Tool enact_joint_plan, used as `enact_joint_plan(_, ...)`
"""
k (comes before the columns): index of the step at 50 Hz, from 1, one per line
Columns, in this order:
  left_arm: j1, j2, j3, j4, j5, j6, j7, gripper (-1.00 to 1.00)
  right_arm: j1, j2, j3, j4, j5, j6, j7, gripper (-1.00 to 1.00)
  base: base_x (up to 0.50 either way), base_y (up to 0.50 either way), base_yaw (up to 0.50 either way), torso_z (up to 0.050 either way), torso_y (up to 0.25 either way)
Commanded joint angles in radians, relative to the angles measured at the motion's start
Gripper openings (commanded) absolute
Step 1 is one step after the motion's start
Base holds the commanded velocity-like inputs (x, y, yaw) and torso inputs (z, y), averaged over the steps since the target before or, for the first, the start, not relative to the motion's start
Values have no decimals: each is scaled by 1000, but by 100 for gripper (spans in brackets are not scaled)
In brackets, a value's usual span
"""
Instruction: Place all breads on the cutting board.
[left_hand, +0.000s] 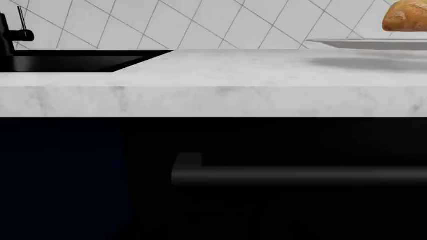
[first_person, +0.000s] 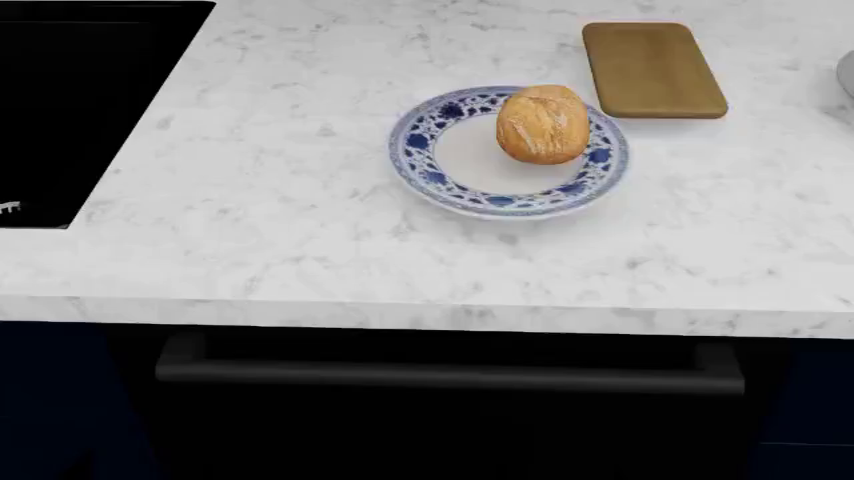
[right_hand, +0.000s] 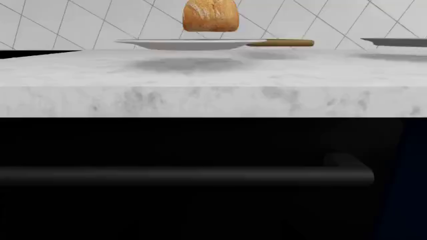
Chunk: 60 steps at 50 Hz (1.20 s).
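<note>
You are facing a white marble counter (first_person: 307, 220) that is filling most of the head view, with a diagonal-tiled wall (left_hand: 200, 25) rising behind it. A black sink (first_person: 80, 100) is sitting at its left, and a dark drawer front with a long black handle (first_person: 447, 375) is running below. The cutting board (first_person: 653, 69) is lying bare at the back right. Just beside it, the blue-and-white plate (first_person: 461, 160) is carrying the golden-tan roll (first_person: 542, 124). Neither gripper is showing, so you cannot tell how the fingers stand.
</note>
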Motion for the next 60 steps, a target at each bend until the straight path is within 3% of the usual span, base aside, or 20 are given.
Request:
enact_joint_plan(1, -3, -29, 35, -8, -29, 6, -34, 100, 2, 13, -17, 4, 13, -2, 17, 100, 0, 0, 0, 0, 0)
enact_joint_plan(12, -2, -56, 61, -3, -74, 10, -42, 100, -1, 46, -58, -9, 36, -15, 63, 100, 0, 0, 0, 0, 0)
enact_joint_plan(55, 7, -108, 109, 18, -141, 32, -96, 100, 4, 103, -130, 1, 79, -34, 123, 100, 0, 0, 0, 50, 0)
enact_joint_plan(60, 5, -111, 113, 9, -137, 41, -110, 100, 7, 106, -131, 4, 89, -33, 130, 100, 0, -479, 0, 0, 0)
